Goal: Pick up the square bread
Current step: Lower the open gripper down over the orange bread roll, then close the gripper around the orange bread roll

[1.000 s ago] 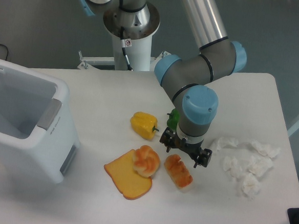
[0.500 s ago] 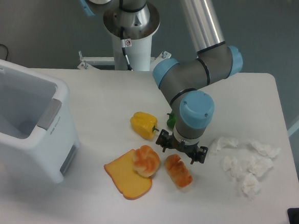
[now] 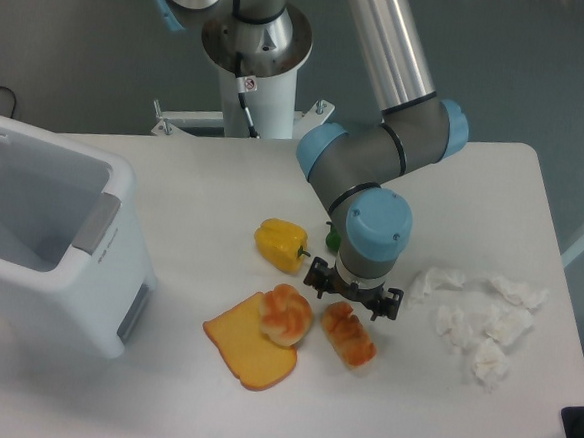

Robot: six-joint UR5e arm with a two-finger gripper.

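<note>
The square bread [image 3: 353, 338] is a small glossy orange-brown ridged loaf lying on the white table, right of the bun. My gripper [image 3: 352, 294] hangs directly over the loaf's far end, pointing down. Its two black fingers [image 3: 315, 278] are spread wide to either side, so it is open and holds nothing. The wrist does not hide the loaf's far tip.
A pale swirled bun [image 3: 285, 314] rests on a flat yellow-orange toast slice [image 3: 245, 352], just left of the loaf. A yellow pepper [image 3: 280, 243] lies behind them, and a green pepper [image 3: 332, 239] is mostly hidden by the arm. Crumpled tissues [image 3: 480, 320] lie at right, a white bin [image 3: 50, 237] at left.
The wrist has shifted slightly left and down, centring the gripper over the loaf's far end. The fingers stay spread. The food has not moved.
</note>
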